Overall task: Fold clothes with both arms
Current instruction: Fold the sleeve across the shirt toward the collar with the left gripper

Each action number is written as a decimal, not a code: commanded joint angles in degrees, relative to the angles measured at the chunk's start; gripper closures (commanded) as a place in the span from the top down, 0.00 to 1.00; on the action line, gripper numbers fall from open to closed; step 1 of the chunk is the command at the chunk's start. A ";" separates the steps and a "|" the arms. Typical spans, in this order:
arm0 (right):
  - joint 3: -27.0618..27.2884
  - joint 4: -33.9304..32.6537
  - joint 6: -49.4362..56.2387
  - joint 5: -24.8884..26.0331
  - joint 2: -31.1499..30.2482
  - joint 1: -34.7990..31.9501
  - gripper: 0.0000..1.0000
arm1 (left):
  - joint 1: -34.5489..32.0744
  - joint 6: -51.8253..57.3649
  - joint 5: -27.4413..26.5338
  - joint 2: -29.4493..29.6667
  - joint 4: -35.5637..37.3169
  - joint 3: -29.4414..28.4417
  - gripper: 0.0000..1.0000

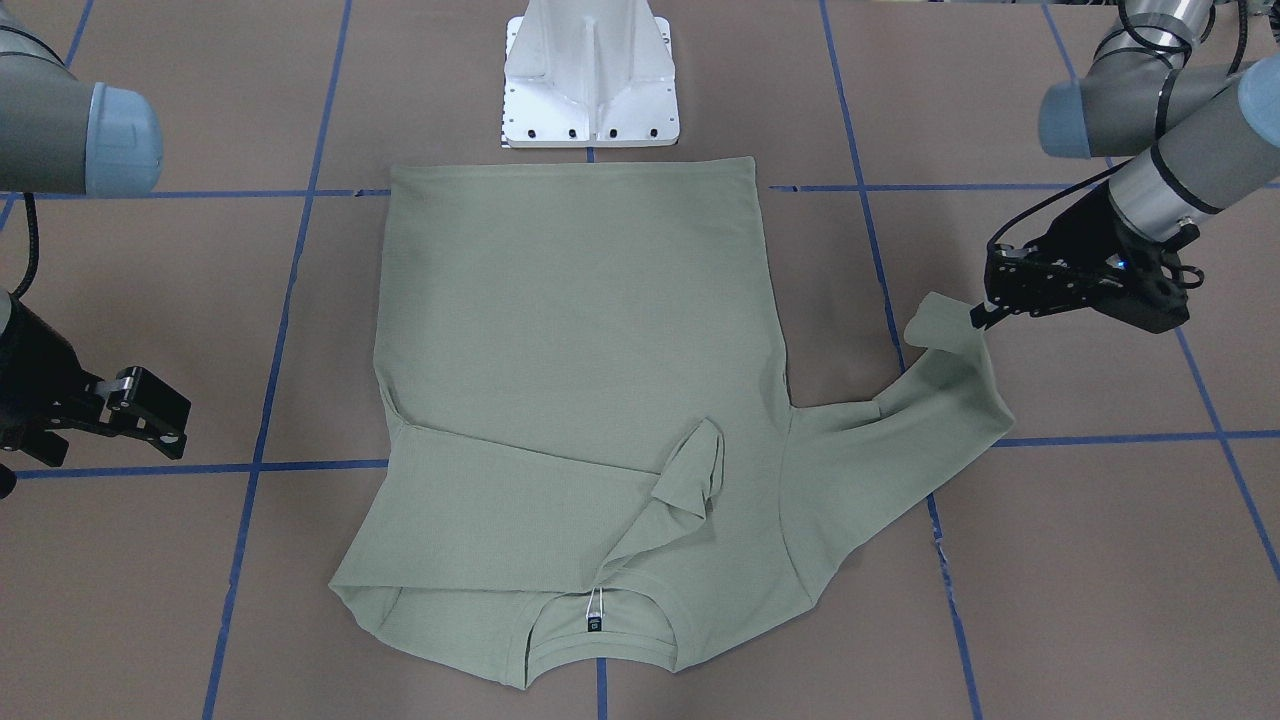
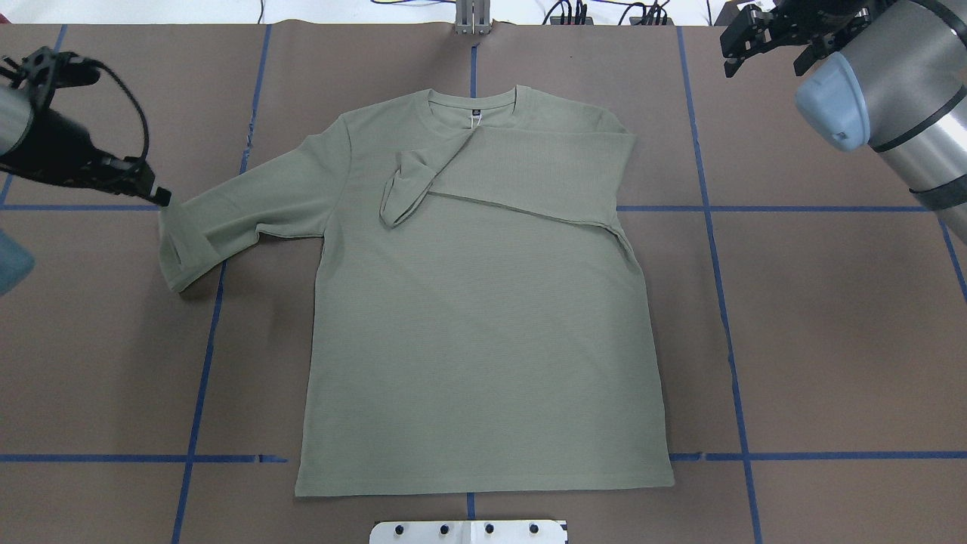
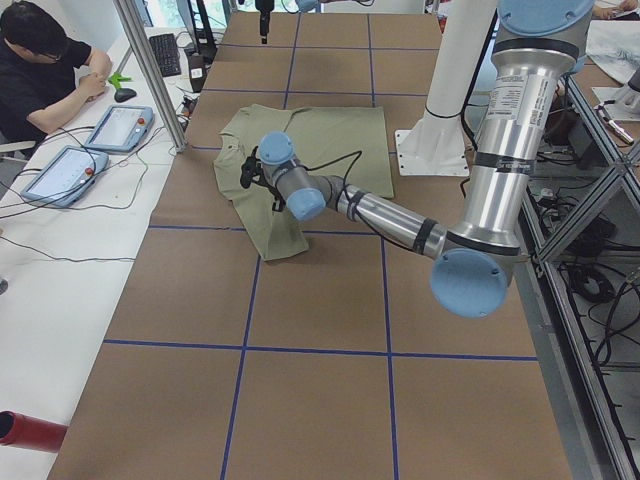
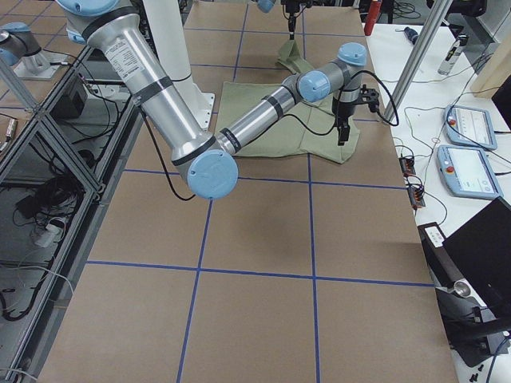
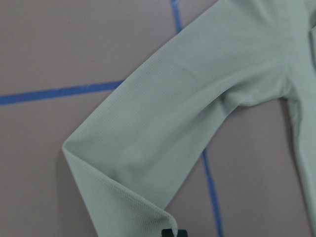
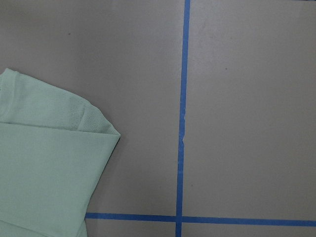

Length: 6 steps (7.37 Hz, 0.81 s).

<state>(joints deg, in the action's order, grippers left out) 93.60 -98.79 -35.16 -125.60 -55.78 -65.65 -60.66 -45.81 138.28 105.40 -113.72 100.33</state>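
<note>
**Cuff pinched, one sleeve not yet folded**

Left jaws are closed on the edge of the cuff (image 1: 940, 325) and hold it a little above the desk (image 2: 831, 340), so that the end of the cuff curls up while the outstretched sleeve (image 2: 249, 204) behind it lies flat. In the left wrist view only the dark tips show, at the bottom edge, with cloth between them. The grip at the very end seems chosen so that the whole sleeve can follow when the left arm (image 1: 1160, 200) carries it over the body.

Right jaws stand apart and hold nothing. The right arm (image 2: 884, 83) hangs beyond the shoulder of the shirt (image 2: 483, 317), well apart from the cloth, probably so as not to be in the way.

The shirt lies spread in the middle of the desk, with its hem toward the white pedestal (image 1: 590, 70) and its neck label (image 1: 594, 625) at the far side. The folded sleeve (image 2: 536, 170) already lies across the chest, and its cuff is bunched near the collar. I judge that the next step is to lay the outstretched sleeve over the chest in the same way. That bunched cuff may make the fold uneven.
</note>
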 commanded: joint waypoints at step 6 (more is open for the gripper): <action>0.00 0.09 0.00 -0.09 -0.03 0.00 1.00 | 3.86 -9.71 -4.31 45.37 20.82 -26.71 0.00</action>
<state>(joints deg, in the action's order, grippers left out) 93.53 -98.74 -35.09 -125.68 -55.81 -65.65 -58.84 -52.76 135.57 143.95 -92.48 80.88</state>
